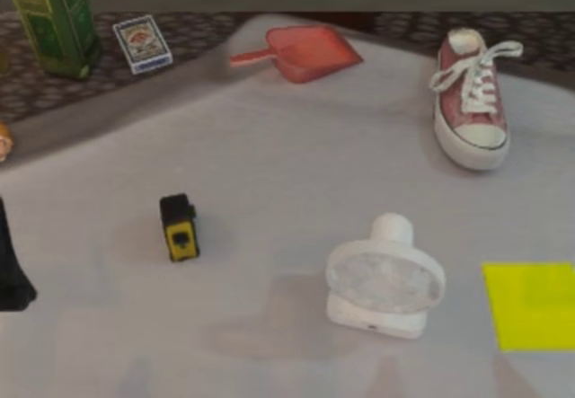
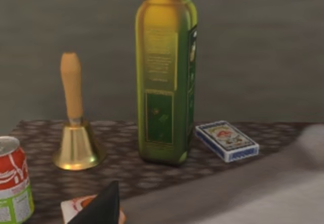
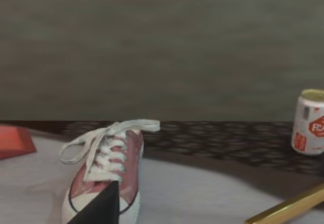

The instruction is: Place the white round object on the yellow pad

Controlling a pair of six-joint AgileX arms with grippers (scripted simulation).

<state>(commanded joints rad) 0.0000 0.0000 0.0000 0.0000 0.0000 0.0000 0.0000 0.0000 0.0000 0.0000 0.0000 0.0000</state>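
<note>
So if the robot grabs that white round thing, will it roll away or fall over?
The white round object probably won't roll: it rests on a blocky base. It might tip if pushed high up, since the wide disc face overhangs that base. It looks like stiff plastic, so likely light and maybe a little slippery.

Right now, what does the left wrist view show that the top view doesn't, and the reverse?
Only the left wrist view: a brass bell with a wooden handle and a soda can. Only the top view: the white round object, the yellow pad at the table's right edge, the tape measure, the sneaker and the red scoop. Both: the green bottle and the card box beside it.
</note>
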